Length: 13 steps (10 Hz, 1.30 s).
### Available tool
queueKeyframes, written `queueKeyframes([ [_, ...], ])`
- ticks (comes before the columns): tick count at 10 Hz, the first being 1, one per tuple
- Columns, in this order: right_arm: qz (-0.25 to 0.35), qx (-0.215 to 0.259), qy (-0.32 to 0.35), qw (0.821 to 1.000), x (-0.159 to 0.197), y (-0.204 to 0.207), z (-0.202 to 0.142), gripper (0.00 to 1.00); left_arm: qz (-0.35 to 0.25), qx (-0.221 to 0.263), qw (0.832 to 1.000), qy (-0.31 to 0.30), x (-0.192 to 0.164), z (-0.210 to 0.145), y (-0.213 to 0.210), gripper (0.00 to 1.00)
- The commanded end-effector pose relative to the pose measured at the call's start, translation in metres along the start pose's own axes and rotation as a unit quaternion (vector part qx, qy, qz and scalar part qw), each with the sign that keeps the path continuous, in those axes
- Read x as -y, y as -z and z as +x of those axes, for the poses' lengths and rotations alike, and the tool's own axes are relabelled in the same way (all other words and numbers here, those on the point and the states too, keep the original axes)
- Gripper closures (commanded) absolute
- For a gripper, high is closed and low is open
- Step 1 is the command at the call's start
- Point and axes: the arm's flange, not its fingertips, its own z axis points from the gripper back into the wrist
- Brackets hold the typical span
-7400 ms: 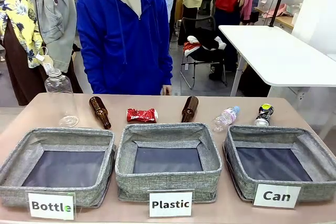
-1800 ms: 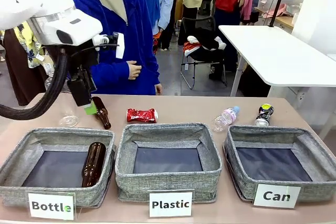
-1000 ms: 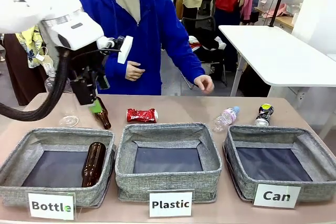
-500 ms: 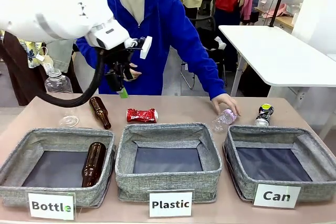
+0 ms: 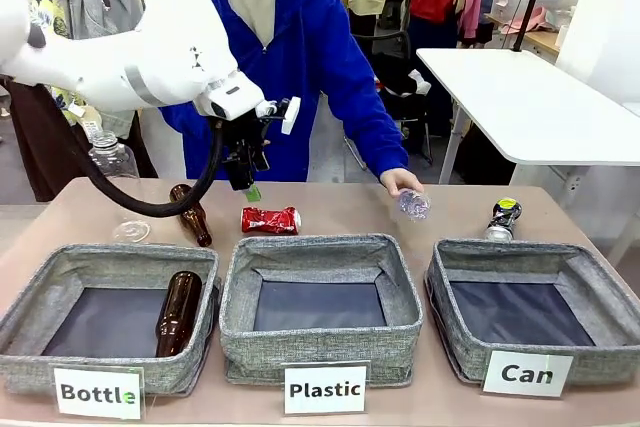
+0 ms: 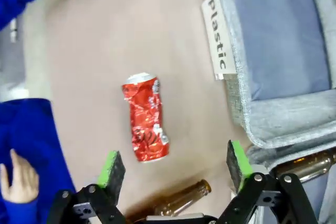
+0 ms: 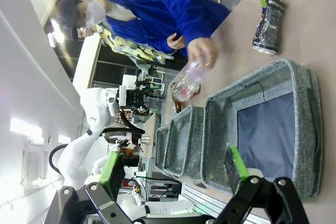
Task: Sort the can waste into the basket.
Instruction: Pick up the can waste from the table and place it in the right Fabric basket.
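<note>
The left gripper (image 6: pixel 173 166) hangs with its jaws spread wide and nothing between them, green pads (image 6: pixel 111 167) either side of empty air. Just ahead of them on the table lies the red can (image 6: pixel 146 117), crumpled, its length running along the line of the fingers, so the pads look already turned to close across its narrow body. To do it well, the gripper should probably shift forward until the can sits centred, drop low, then squeeze at the can's middle, where the dents leave the most metal to bite. The brown bottle (image 6: pixel 176 203) lies close by the fingers, so a straight descent seems safest. The "Can" basket (image 5: pixel 520 247) stands at the far right, well apart, past the "Plastic" basket (image 5: pixel 320 245). The black can (image 5: pixel 503 218) lies behind it. The right gripper (image 7: pixel 176 169) is likewise spread and empty. A person's hand (image 5: pixel 400 183) holds a clear bottle (image 5: pixel 415 205) between, worth clearing on the carry.
</note>
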Motion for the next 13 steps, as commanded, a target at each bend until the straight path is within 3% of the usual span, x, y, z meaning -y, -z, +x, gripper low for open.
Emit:
queueKeyframes([
  [1,0.012,0.01,-0.014,1.0,-0.001,0.0,0.004,0.0,-0.033,0.087,0.995,0.02,0.024,-0.01,-0.052,0.0],
  [3,0.012,0.01,-0.014,1.0,-0.001,0.0,0.004,0.0,0.022,0.155,0.987,0.039,0.126,-0.026,-0.14,0.0],
  [5,0.012,0.01,-0.014,1.0,-0.001,0.0,0.004,0.0,0.055,0.158,0.985,0.034,0.217,-0.066,-0.187,0.0],
  [8,0.012,0.01,-0.014,1.0,-0.001,0.0,0.004,0.0,0.08,0.171,0.982,-0.001,0.291,-0.144,-0.215,0.0],
  [9,0.012,0.01,-0.014,1.0,-0.001,0.0,0.004,0.0,0.096,0.202,0.975,-0.002,0.314,-0.168,-0.213,0.0],
  [11,0.012,0.01,-0.014,1.0,-0.001,0.0,0.004,0.0,0.093,0.217,0.971,-0.04,0.3,-0.181,-0.199,0.0],
  [13,0.012,0.01,-0.014,1.0,-0.001,0.0,0.004,0.0,0.074,0.21,0.975,-0.025,0.271,-0.163,-0.197,0.0],
])
